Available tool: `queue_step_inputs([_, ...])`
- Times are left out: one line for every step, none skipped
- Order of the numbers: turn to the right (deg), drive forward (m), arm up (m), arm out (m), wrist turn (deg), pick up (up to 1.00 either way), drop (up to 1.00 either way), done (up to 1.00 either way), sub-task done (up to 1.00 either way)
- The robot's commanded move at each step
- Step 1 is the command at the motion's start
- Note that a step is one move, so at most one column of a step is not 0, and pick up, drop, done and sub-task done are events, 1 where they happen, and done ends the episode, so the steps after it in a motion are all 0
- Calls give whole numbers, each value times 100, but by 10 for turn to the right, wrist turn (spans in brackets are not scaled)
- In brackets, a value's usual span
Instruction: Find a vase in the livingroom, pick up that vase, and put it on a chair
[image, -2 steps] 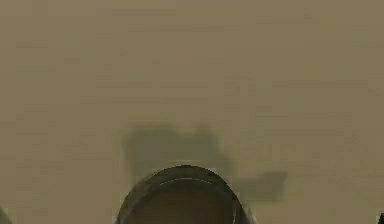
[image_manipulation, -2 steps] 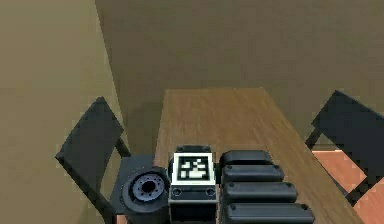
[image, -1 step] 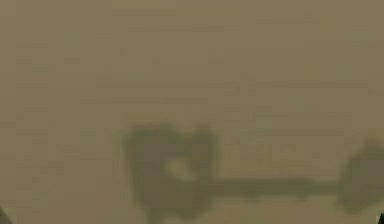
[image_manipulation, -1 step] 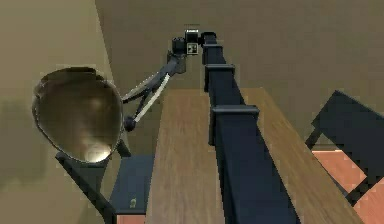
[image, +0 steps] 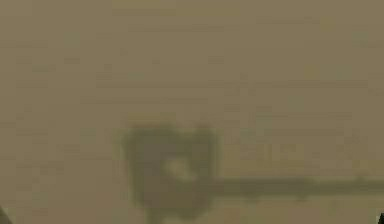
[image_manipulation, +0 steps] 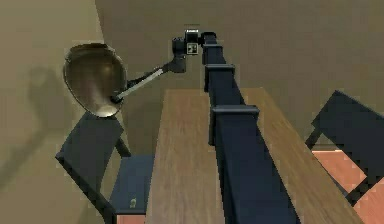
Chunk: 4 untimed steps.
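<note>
Forward view: plain tan wall (image: 190, 60). Arm side view: arm (image_manipulation: 235, 130) lay stretched over the wooden counter (image_manipulation: 185, 160). The jaws held a bronze, bowl-shaped vase (image_manipulation: 92, 78), which hung clear of every surface above a dark chair (image_manipulation: 100, 165) left of the counter. A second chair (image_manipulation: 350, 125) sat at the right.

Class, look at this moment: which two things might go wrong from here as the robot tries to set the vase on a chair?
1. The vase hangs from the gripper and appears nearer the dark chair's backrest than its seat, so if lowered here it might hit the backrest and tumble.
2. The seat sits close beside the wooden table, leaving little landing room, so the vase may catch the table edge.
</note>
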Motion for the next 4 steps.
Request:
queue_step_inputs([0,0,0,0,330,0,0,0,0])
queue_step_inputs([0,0,-32,0,0,0,0,0,0])
queue_step_inputs([0,0,-50,0,0,0,0,0,0])
queue_step_inputs([0,0,0,0,0,0,100,0,0])
